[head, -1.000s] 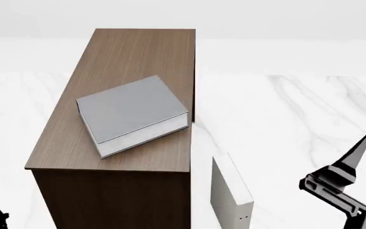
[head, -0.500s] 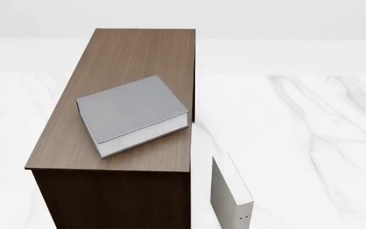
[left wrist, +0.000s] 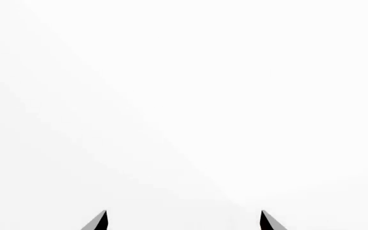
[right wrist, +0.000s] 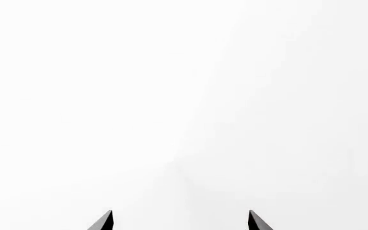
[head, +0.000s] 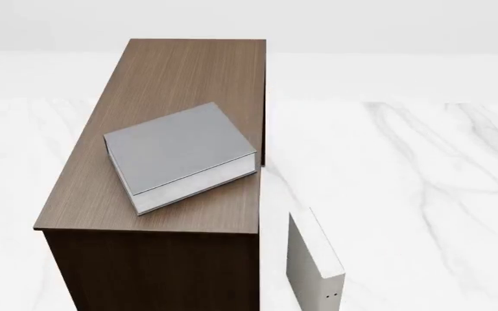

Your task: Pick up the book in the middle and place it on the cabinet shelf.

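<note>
The thick grey book (head: pixel 179 153) with white page edges lies flat and askew on the lighter-brown top of the dark wood cabinet shelf (head: pixel 189 71) in the head view. Neither arm shows in the head view. My left gripper (left wrist: pixel 183 219) is open, its two dark tips far apart with only blank white between them. My right gripper (right wrist: pixel 180 219) is open too, facing blank white, nothing between its tips.
An off-white book (head: pixel 314 259) with small dark dots near its spine stands upright on the white marble floor (head: pixel 404 181), just right of the cabinet's front corner.
One second ago the right gripper showed at the lower right of the head view and a bit of the left arm at the lower left; both have since left that view. The book has not moved.
</note>
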Robot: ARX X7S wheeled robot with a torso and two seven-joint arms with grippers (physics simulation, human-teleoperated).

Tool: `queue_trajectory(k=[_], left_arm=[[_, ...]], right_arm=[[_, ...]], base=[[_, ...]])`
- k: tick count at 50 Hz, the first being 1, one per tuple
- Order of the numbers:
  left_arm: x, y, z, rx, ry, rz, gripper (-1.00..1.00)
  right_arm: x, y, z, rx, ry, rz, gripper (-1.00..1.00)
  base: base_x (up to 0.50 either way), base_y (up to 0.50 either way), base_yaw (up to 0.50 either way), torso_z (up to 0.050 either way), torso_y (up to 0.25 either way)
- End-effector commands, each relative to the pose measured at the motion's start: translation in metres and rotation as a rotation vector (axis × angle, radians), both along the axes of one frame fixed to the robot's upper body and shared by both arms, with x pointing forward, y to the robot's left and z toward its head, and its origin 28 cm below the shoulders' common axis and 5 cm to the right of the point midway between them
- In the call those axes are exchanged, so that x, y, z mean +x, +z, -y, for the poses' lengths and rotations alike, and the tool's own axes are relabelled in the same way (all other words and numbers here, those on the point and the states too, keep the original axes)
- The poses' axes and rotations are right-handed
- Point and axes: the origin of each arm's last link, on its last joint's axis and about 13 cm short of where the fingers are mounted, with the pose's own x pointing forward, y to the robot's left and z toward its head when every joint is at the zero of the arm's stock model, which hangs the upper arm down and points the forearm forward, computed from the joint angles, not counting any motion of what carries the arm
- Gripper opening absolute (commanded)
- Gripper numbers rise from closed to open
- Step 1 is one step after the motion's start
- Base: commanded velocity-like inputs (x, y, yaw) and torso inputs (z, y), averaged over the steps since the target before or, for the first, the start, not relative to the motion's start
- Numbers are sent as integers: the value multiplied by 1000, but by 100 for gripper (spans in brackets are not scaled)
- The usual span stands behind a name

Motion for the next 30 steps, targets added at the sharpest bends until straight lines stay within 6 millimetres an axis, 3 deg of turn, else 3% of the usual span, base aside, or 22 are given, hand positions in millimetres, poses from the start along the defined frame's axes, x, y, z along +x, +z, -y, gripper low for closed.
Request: queue_trajectory(k=[1,30], left_arm=[[-11,12,-7,18,54,65,100],[-7,1,-6,42,58,46,100]], right_arm=[[-13,15,0,-53,-41,120,100],[-11,5,-2,-56,-31,124,100]], base=[[0,0,0,0,0],[0,0,0,0,0]])
